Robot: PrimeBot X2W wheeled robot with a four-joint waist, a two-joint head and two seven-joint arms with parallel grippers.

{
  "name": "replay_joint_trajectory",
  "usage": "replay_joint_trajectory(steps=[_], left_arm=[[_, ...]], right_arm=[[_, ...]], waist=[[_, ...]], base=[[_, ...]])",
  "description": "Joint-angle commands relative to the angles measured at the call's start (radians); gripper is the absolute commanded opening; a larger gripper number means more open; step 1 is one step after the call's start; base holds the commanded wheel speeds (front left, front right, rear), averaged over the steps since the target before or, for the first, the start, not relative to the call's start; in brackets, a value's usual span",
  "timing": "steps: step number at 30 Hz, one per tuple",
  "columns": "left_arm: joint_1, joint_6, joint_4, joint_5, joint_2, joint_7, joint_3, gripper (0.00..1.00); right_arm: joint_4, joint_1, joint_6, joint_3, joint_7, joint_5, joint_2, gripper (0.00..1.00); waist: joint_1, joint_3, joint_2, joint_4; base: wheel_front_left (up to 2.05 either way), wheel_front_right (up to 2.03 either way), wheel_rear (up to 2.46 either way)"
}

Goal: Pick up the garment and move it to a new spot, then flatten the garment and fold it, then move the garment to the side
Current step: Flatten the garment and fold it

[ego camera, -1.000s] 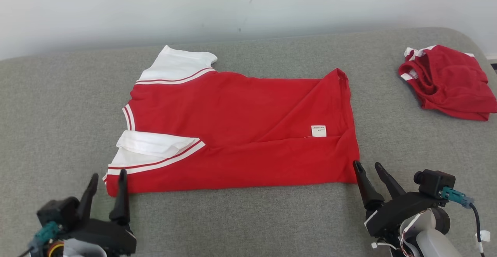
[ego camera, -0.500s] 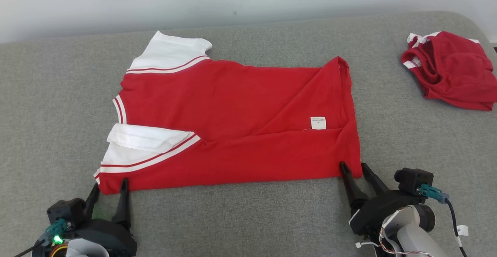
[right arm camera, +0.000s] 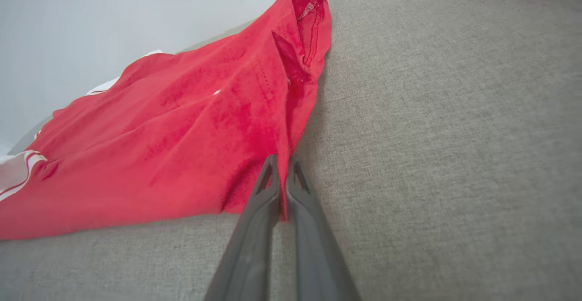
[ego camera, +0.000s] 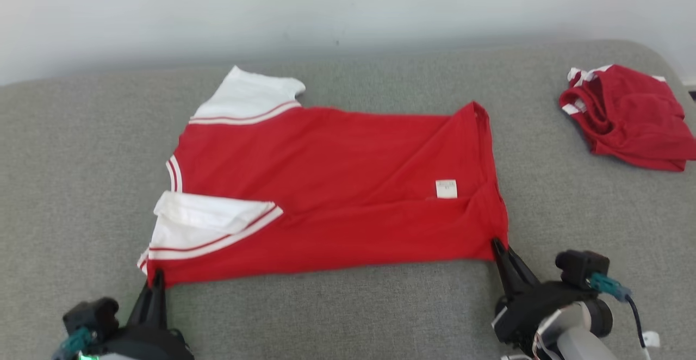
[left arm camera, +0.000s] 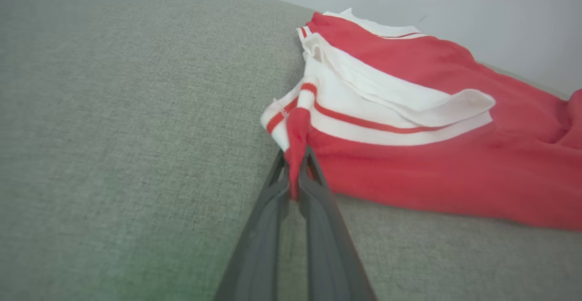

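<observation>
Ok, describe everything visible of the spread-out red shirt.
The red shirt looks like soft knit, with white sleeves trimmed in red stripes and a small white label. It lies mostly flat on the grey cushion, sleeves to the robot's left, one sleeve folded over the body. The left gripper pinches its near sleeve-side corner; the right gripper pinches its near hem corner.

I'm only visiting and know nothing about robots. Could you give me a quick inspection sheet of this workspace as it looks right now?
Surface: grey padded surface, woven fabric, nothing spilled.
Job's things: red shirt with white sleeves, spread out, label showing.
Clutter: second red garment, crumpled, far right, apart from the shirt.
End effectors: left end effector shut on the shirt's near left corner; right end effector shut on its near right corner.
Cables: dark cable with teal plug at the right wrist.
Surroundings: pale wall behind.
</observation>
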Motion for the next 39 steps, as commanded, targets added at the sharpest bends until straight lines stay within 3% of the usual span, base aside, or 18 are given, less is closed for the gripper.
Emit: replay_joint_trajectory(steps=[1,13,22,23,24,25,35,39], left_arm=[[0.025,0.002,-0.012,-0.007,-0.002,-0.003,0.008,0.00],[0.249,0.002,-0.185,0.005,-0.072,-0.003,0.021,0.00],[0.343,0.002,-0.218,0.009,-0.110,-0.003,0.039,0.00],[0.343,0.002,-0.218,0.017,-0.111,-0.003,0.040,0.41],[0.343,0.002,-0.222,0.025,-0.112,-0.003,0.044,0.95],[0.344,0.002,-0.224,0.032,-0.115,-0.003,0.049,1.00],[0.332,0.005,-0.345,0.141,-0.125,-0.003,0.145,1.00],[0.331,0.017,-0.441,0.268,-0.107,-0.003,0.161,1.00]], right_arm=[[-0.009,0.020,-0.003,0.004,-0.001,0.005,-0.009,0.00],[-0.155,0.216,-0.003,-0.039,0.070,0.018,-0.100,0.00],[-0.236,0.319,-0.003,-0.123,0.144,-0.019,-0.080,0.00],[-0.243,0.322,-0.003,-0.127,0.146,-0.030,-0.077,0.22],[-0.251,0.325,-0.003,-0.130,0.142,-0.040,-0.072,0.87],[-0.257,0.329,-0.003,-0.134,0.140,-0.049,-0.065,1.00],[-0.343,0.300,-0.003,-0.162,0.061,-0.116,-0.025,1.00],[-0.373,0.289,-0.003,-0.176,-0.005,-0.147,0.001,1.00]], waist=[[0.0000,-0.025,0.0000,0.005],[0.0000,-0.093,0.0000,0.029],[0.0000,-0.110,0.0000,0.034],[0.0000,-0.112,0.0000,0.035],[0.0000,-0.114,0.0000,0.035],[0.0000,-0.117,0.0000,0.035],[0.0000,-0.137,0.0000,0.022],[0.0000,-0.142,0.0000,0.019]], base=[[0.00,0.00,0.00],[0.00,0.00,0.00],[0.00,0.00,0.00],[0.00,0.00,0.00],[0.00,0.00,0.00],[0.00,0.00,0.00],[0.00,0.00,0.00],[0.00,0.00,0.00]])
